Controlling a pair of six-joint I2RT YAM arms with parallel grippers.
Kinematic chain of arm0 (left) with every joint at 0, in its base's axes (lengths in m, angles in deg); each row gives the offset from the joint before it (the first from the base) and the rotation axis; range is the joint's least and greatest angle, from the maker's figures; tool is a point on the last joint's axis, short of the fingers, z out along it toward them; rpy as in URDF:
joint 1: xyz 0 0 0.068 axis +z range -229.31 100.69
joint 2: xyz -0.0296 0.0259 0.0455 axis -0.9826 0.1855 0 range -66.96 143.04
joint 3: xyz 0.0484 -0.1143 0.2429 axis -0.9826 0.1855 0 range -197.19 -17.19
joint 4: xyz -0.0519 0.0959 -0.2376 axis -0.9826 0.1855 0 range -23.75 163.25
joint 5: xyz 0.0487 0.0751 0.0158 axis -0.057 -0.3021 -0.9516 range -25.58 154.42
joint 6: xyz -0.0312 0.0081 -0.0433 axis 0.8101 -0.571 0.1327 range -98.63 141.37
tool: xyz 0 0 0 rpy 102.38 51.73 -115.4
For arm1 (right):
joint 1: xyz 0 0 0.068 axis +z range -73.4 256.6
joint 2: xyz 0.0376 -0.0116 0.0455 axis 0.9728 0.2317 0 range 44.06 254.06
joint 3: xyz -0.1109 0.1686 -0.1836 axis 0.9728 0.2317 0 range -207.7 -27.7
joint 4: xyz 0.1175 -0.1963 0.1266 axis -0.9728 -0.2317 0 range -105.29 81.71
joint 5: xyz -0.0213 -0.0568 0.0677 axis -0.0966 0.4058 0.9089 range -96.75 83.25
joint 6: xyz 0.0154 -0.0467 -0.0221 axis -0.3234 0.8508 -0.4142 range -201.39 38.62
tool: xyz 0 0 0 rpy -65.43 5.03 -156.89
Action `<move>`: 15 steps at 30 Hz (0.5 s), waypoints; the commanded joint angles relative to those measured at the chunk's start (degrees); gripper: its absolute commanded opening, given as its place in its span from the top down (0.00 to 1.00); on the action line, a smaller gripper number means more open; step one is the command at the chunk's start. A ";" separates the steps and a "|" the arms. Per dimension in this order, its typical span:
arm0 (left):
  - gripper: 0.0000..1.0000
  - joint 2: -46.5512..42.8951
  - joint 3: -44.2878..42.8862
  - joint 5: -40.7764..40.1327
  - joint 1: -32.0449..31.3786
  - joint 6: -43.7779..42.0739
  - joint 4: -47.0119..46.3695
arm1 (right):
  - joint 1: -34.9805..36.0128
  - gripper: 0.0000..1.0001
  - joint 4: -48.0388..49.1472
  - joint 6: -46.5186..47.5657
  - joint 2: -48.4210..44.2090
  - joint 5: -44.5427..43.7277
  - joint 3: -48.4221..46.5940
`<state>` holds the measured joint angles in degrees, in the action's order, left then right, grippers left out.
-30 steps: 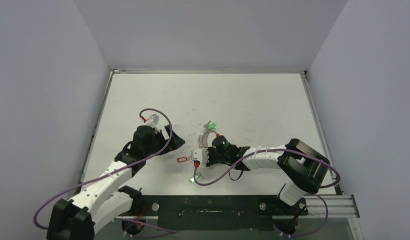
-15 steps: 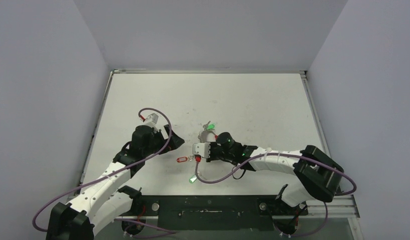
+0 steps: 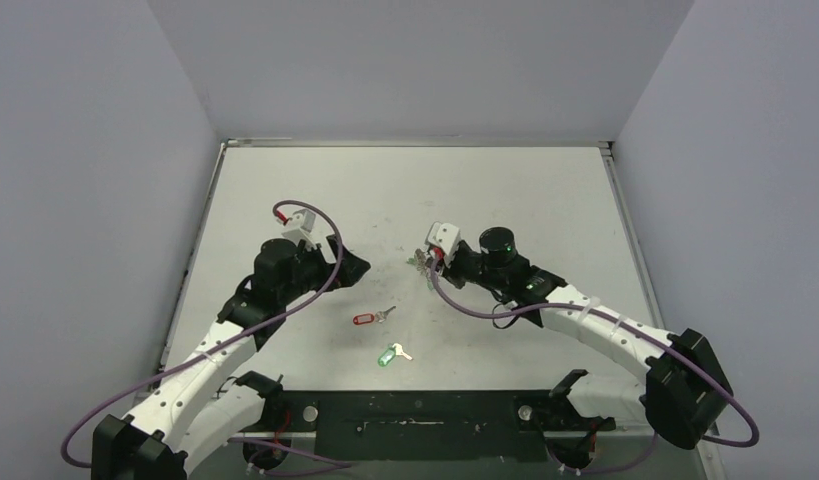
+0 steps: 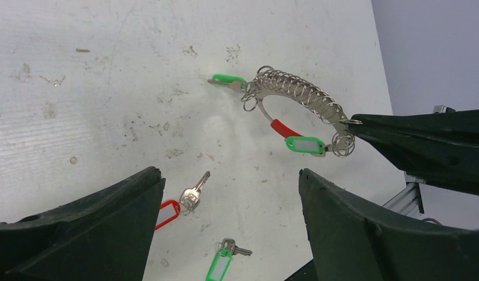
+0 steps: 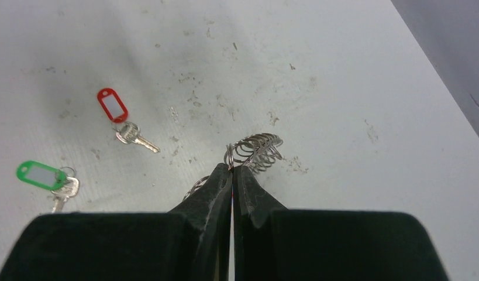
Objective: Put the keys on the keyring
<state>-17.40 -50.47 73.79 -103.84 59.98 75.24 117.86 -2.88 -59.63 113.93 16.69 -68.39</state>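
Left wrist view is showing the keyring (image 4: 295, 100) hanging out from the tip of the right gripper (image 4: 365, 130), whose fingers are pinching shut on one small wire loop at the ring's end. The ring seems to be hovering a little above the table (image 4: 79, 88), with two green-tagged keys already dangling from it. The left gripper (image 4: 228, 175) is standing wide open over the table, holding nothing. The red-tagged key (image 4: 181, 204) is lying flat just below its spread fingers, with a loose green-tagged key (image 4: 225, 260) lying a little nearer the arm bases. Two keys are waiting to go on, so the job looks roughly half done, and the next step is probably the left arm taking hold of the raised ring. Trouble could be coming from several places. The right grip is resting on a single thin loop, so the ring may be swinging or twisting as the arm moves, or slipping out altogether. The loose keys are lying flat against the surface, so closing fingers may skate over the metal or catch only the plastic tag, leaving the key drooping. Threading into such small loops is also going to demand close alignment between both arms.
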 commanded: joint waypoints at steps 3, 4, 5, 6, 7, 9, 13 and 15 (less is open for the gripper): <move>0.18 -0.43 -2.94 4.76 0.36 -0.92 -7.83 | -3.03 1.00 1.01 -15.48 -3.58 10.11 -5.04; 0.19 -0.23 -3.02 5.33 0.36 -0.83 -8.16 | -3.46 1.00 1.26 -17.45 -3.57 11.14 -5.07; 0.19 -0.02 -3.16 6.21 0.36 -0.70 -8.20 | -3.87 1.00 1.69 -19.26 -3.59 12.29 -4.79; 0.20 0.26 -3.19 6.98 0.36 -0.53 -10.21 | -4.24 1.00 2.87 -21.16 -3.57 13.41 -4.24; 0.22 0.49 -3.11 7.97 0.36 -0.35 -11.13 | -4.56 1.00 4.70 -23.72 -3.59 14.46 -3.36; 0.24 1.24 -2.60 10.61 0.36 0.19 -13.77 | -5.18 1.00 10.04 -28.85 -3.66 16.23 -0.84; 0.30 3.13 -0.56 17.09 0.12 1.65 -22.23 | -5.60 1.00 18.63 -35.88 -4.80 16.35 4.08; 0.31 3.81 0.50 19.14 0.02 2.67 -26.66 | -5.96 1.00 21.18 -37.52 -5.57 16.07 5.18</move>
<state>-14.65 -50.62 85.66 -103.86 60.78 61.63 112.55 6.28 -88.85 111.26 30.13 -65.07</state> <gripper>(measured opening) 0.701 0.030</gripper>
